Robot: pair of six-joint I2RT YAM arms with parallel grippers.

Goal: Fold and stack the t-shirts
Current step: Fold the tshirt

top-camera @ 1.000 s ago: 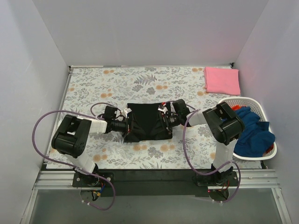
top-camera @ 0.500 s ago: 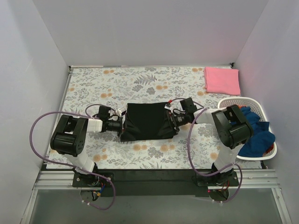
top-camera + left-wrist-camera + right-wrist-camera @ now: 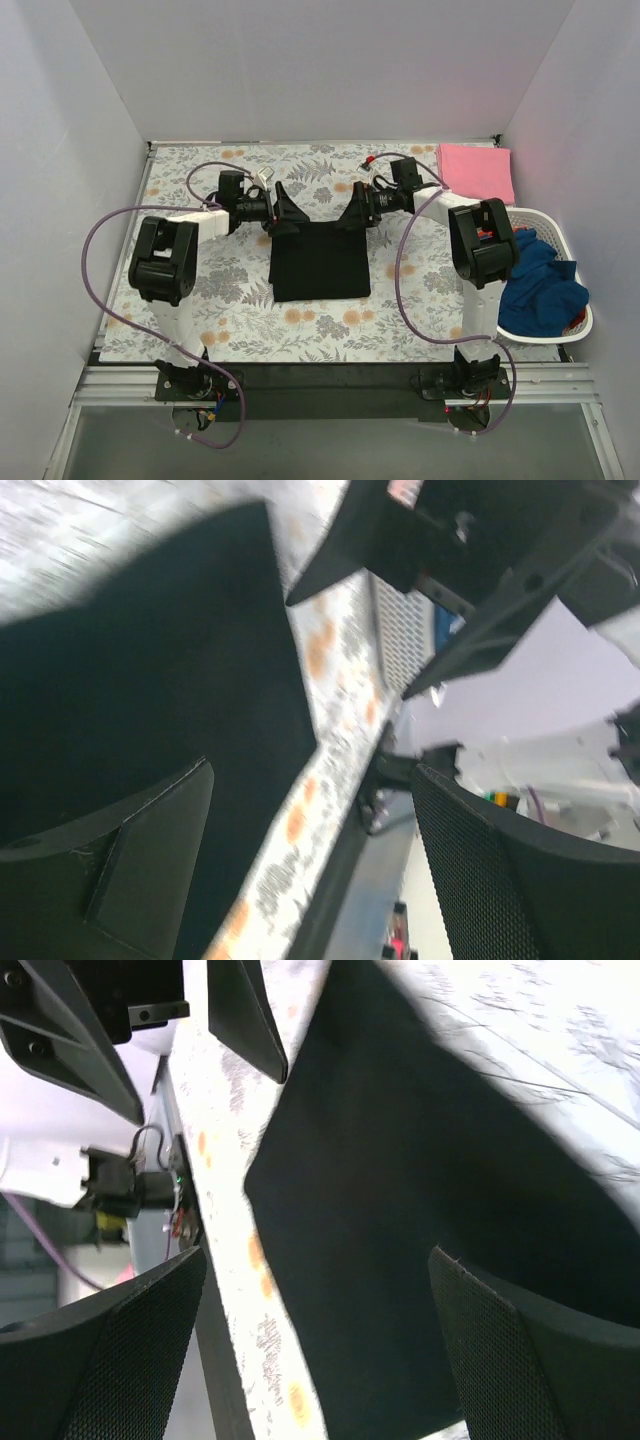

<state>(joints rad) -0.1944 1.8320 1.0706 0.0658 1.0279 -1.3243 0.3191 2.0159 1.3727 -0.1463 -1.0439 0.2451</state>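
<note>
Top external view: the black t-shirt (image 3: pixel 320 265) is seen lying flat in a folded block at the middle of the floral table covering (image 3: pixel 200 190), between the two arms. The left gripper (image 3: pixel 288 213) and the right gripper (image 3: pixel 350 213) are placed at its far corners, one to each side, pointing inward at one another. This symmetrical placement is judged to suit working the far edge evenly, so that the block is kept square.

In both wrist views the fingers (image 3: pixel 130 860) are shown spread wide, with black cloth lying flat on the table below them and nothing pinched between them. Both grippers are therefore taken as open and empty.

The block is nearly square (a little wider across the table than deep), so its long axis runs left to right, with its edges lined up with the table's. Collar and hem cannot be told apart.

A pink t-shirt (image 3: pixel 475 172) is laid folded at the far right corner, probably as the start of the stack. A blue t-shirt (image 3: pixel 540 285) is heaped unfolded in the white basket (image 3: pixel 510 213).
</note>
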